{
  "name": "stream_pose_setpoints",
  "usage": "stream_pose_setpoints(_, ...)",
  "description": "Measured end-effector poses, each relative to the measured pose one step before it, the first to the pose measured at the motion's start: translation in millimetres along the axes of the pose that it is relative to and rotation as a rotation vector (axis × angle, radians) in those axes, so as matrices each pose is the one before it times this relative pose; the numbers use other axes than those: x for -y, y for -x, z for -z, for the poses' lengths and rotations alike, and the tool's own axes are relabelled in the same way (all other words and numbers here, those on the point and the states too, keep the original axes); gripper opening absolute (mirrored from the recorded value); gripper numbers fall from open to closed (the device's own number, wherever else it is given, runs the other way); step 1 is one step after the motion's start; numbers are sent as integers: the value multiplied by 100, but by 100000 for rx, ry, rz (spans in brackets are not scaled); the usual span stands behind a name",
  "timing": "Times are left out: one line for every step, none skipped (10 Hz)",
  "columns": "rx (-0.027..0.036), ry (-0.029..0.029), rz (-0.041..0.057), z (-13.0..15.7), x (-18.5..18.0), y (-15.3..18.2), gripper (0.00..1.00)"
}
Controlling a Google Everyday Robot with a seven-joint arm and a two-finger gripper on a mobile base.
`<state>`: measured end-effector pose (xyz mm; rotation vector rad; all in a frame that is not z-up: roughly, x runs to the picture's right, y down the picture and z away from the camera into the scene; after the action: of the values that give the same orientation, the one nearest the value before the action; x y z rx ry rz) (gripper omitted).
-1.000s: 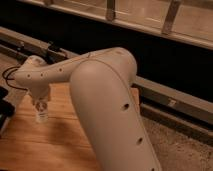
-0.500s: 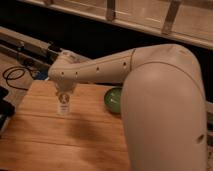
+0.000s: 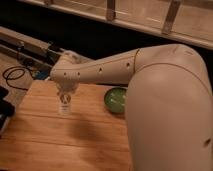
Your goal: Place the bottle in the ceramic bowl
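Observation:
The small whitish bottle [image 3: 64, 106] hangs upright in my gripper [image 3: 64, 100], held a little above the wooden table [image 3: 60, 145] at its left-centre. The gripper is shut on the bottle's upper part. The green ceramic bowl [image 3: 116, 99] sits on the table to the right of the bottle, about a bowl-width away, partly hidden by my large white arm [image 3: 165, 100].
A black cable [image 3: 15, 77] lies on the floor at the left. A dark object [image 3: 4, 107] stands at the table's left edge. A metal rail [image 3: 30, 50] and a window ledge run behind the table.
My arm has swung to the right, carrying the bottle from the table's left side toward the bowl. The bowl has come into view.

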<state>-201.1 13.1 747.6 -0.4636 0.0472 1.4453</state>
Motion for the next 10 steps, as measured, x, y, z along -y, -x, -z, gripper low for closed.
stream_pose_setpoints(-569, 23, 602, -117, -198, 3, 0)
stream_pose_setpoints(-1482, -600, 1434, -189, -326, 186, 0)
stream_pose_setpoints(-2591, -937, 1304, -558, -628, 937, 0)
stream_pose_setpoints(-1283, -242, -616, -415, -52, 1199, 0)
stream_pose_setpoints(-451, -607, -992, -156, 636, 885, 0)
stream_pose_setpoints(-516, -563, -1824, -145, 1549, 1616, 0)
stream_pose_setpoints(221, -439, -2379, 65, 2590, 1853, 0)
stream_pose_setpoints(440, 12, -1793, 208, 1874, 1141, 0)
stream_pose_setpoints(1123, -324, -2217, 537, 2673, 1119, 0)
stream_pose_setpoints(1244, -200, -2626, 806, 2805, 455, 0)
